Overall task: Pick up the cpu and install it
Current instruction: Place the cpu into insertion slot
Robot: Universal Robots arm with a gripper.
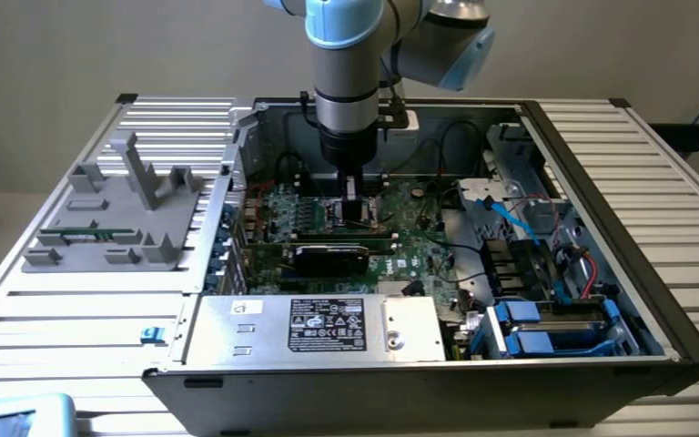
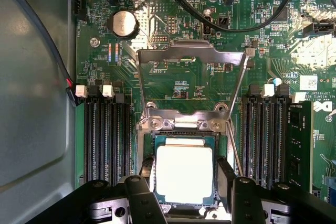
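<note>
The cpu (image 2: 185,174), a flat square chip with a bright silver top, lies inside the outline of the socket (image 2: 184,123) on the green motherboard; I cannot tell whether it is fully seated. My gripper (image 2: 186,169) hangs straight above it, and its black fingers (image 2: 226,174) press against the chip's two opposite sides. The socket's metal load plate (image 2: 191,53) is flipped up and open behind the chip. In the exterior view my gripper (image 1: 352,214) reaches down into the open computer case (image 1: 592,182), near the middle of the board.
Memory slots (image 2: 107,135) flank the socket on both sides, and a thin lever (image 2: 234,150) runs beside it. A black expansion card (image 1: 343,255) and the power supply (image 1: 325,328) lie in front. Cables (image 2: 247,24) cross the board. A grey fixture (image 1: 119,214) stands outside the case.
</note>
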